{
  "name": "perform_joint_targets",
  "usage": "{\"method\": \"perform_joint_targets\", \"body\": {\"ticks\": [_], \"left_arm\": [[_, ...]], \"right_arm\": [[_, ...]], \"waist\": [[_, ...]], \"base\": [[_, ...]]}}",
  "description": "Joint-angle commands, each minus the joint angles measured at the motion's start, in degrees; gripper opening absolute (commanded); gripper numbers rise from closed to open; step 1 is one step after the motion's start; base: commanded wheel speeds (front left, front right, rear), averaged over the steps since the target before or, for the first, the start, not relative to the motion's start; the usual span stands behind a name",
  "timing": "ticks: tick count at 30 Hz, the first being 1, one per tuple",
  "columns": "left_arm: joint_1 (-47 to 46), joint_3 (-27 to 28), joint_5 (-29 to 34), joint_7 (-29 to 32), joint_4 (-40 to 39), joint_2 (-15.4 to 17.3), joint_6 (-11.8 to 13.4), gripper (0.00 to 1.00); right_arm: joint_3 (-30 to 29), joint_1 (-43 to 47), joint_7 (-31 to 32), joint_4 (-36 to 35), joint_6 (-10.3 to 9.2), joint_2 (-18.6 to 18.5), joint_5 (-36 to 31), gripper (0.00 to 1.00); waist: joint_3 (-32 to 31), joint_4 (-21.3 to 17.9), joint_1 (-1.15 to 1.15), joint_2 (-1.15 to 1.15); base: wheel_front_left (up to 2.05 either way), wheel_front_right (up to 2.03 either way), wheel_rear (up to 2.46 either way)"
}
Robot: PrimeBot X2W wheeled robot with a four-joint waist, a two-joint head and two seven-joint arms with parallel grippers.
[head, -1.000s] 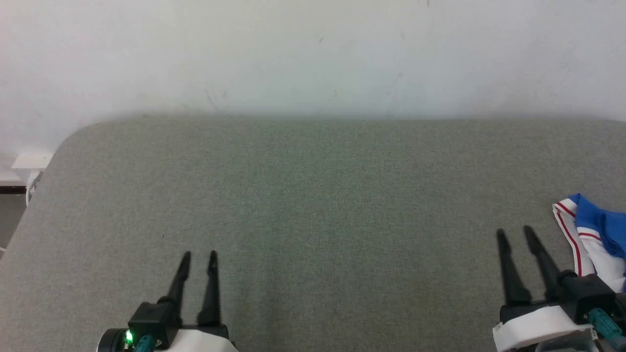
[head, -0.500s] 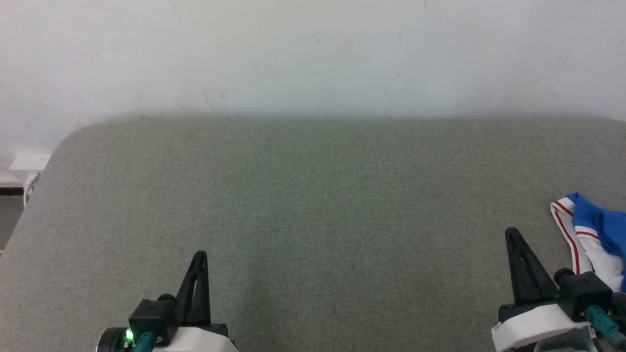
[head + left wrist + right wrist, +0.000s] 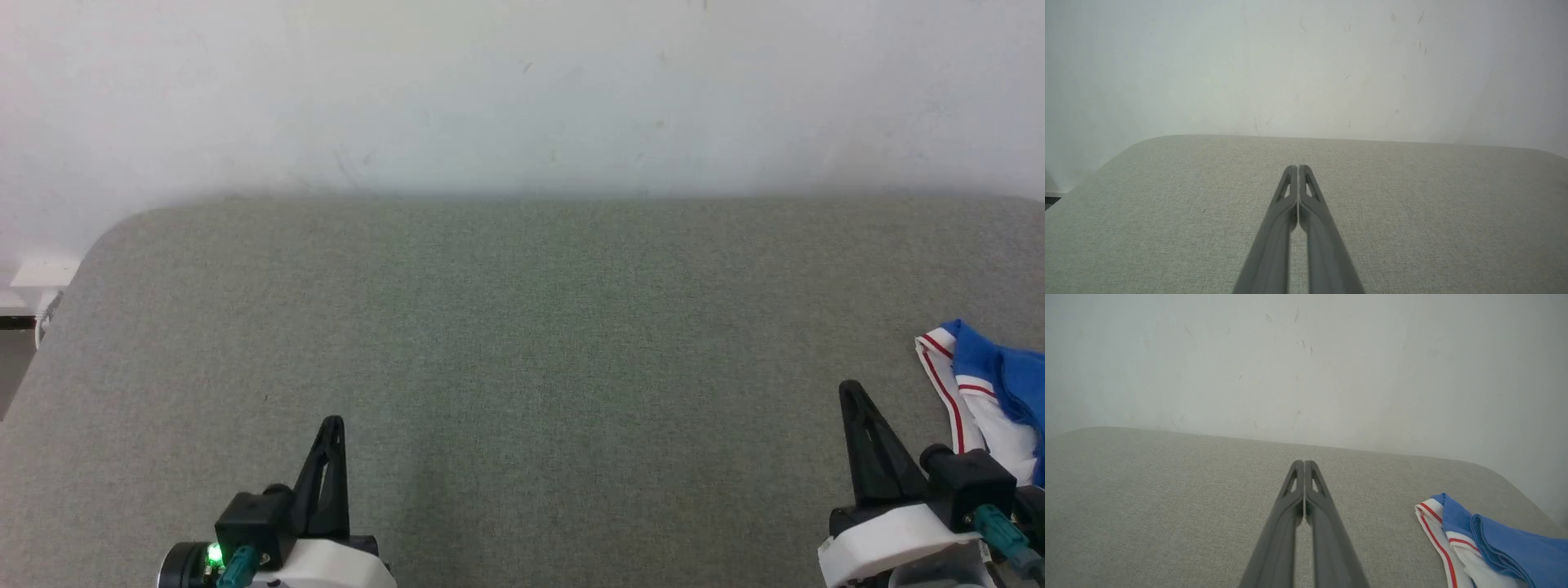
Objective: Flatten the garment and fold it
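Over at seven o'clock in the head view we've got the left gripper (image 3: 333, 426), fingers pressed tight together, tips touching, clamped on nothing at all above the bare grey-green padded table (image 3: 522, 327). Sweep across the middle and it's open tabletop all the way to the pale wall (image 3: 522, 82) at twelve o'clock, so there's plenty of room to spread a shirt. On to five o'clock and here's the right gripper (image 3: 851, 392), same story: fingers pinched together and empty, pointing up toward twelve. Just beside it, at four o'clock and running off the right edge, lies the garment (image 3: 984, 384). It's a folded bundle, blue cloth doubled over itself, with a white sleeve and its red stripe trim poking out toward the centre. It's near the right gripper but not touching it. So the score as I read it: the folding is done. The shirt is off to one side, folded in layers. Nothing is left to do.
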Motion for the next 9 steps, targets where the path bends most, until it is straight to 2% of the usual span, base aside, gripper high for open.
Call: {"method": "perform_joint_targets", "body": {"ticks": [1, 9], "left_arm": [[-0.9, 0.4, 0.7, 0.4, -0.4, 0.0, -0.2, 0.0], [-1.3, 0.6, 1.1, 1.3, -0.6, 0.0, -0.3, 0.0]], "right_arm": [[0.3, -0.8, 0.4, -0.5, -0.01, 0.1, -0.3, 0.0], [0.5, -1.0, 1.3, -0.8, -0.02, 0.1, -0.4, 0.0]], "waist": [[0.0, 0.0, 0.0, 0.0], [0.0, -0.2, 0.0, 0.0]], "base": [[0.0, 0.0, 0.0], [0.0, 0.0, 0.0]]}}
